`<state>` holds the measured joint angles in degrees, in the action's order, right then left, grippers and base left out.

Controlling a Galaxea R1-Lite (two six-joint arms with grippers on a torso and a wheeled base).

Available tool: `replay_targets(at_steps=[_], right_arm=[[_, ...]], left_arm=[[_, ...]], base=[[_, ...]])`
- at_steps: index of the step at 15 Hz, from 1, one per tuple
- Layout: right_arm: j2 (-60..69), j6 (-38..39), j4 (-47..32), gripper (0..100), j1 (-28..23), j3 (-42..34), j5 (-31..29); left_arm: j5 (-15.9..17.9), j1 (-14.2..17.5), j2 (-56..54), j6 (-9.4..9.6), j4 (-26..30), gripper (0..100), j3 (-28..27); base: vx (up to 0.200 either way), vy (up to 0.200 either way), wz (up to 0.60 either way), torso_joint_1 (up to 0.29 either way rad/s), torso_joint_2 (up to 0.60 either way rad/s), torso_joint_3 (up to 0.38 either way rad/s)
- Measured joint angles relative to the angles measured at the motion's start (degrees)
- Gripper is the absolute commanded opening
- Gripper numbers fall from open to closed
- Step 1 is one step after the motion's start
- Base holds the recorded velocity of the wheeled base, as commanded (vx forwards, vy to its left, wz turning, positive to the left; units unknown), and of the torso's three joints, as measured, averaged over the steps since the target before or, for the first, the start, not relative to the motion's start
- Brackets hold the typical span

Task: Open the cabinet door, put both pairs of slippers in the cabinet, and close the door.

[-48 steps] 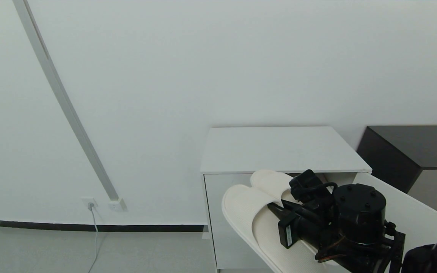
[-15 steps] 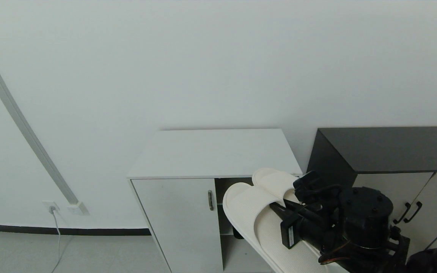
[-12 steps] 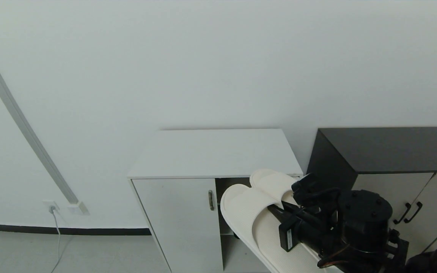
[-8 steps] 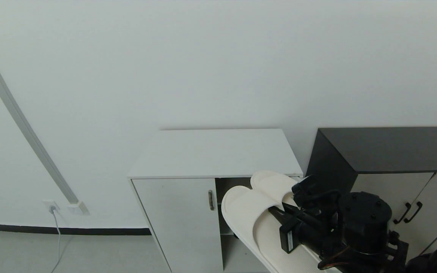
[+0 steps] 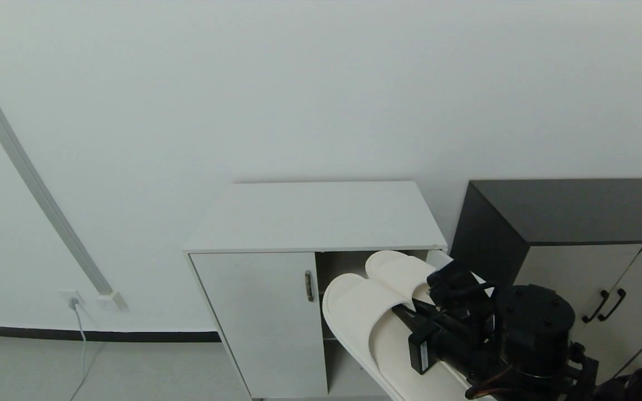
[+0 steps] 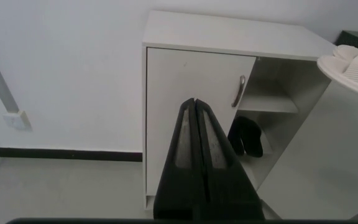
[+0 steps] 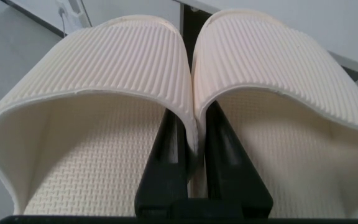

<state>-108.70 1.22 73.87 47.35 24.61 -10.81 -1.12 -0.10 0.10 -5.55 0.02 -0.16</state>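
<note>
My right gripper [image 5: 410, 309] is shut on a pair of white slippers [image 5: 365, 312], pinching their inner edges together [image 7: 194, 124]. The slippers' toes hang in front of the open right half of the white cabinet [image 5: 315, 214]. The cabinet's left door [image 5: 254, 312] is closed; the right door [image 6: 328, 155] is swung out. A pair of black slippers [image 6: 246, 135] lies inside, under the shelf [image 6: 278, 102]. My left gripper [image 6: 194, 102] is shut with nothing in it and stands in front of the closed left door.
A dark cabinet [image 5: 572, 211] with closed doors stands directly right of the white one. On the wall to the left are a slanted cable duct [image 5: 25, 167] and a socket with a cable [image 5: 70, 303] running to the floor.
The camera swung right early on, bringing the cabinet's open half and the dark cabinet into sight. Since then the picture shifted slightly upward. The white slippers stay in my right gripper.
</note>
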Motion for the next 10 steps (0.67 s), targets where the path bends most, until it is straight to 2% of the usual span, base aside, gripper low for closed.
replay_targets(at_steps=[6, 10], right_arm=[[-0.91, 0.01, 1.23, 0, 0.02, -0.55, 0.01], [-1.71, -0.02, 2.19, 0, 0.24, -0.77, 0.00]], left_arm=[[0.00, 0.00, 0.00, 0.11, -0.02, 0, 0.00], [-0.02, 0.00, 0.00, 0.00, 0.00, 0, -0.02]], base=[[0.000, 0.000, 0.00, -0.172, 0.39, 0.219], [0.000, 0.000, 0.00, -0.220, 0.53, 0.305]])
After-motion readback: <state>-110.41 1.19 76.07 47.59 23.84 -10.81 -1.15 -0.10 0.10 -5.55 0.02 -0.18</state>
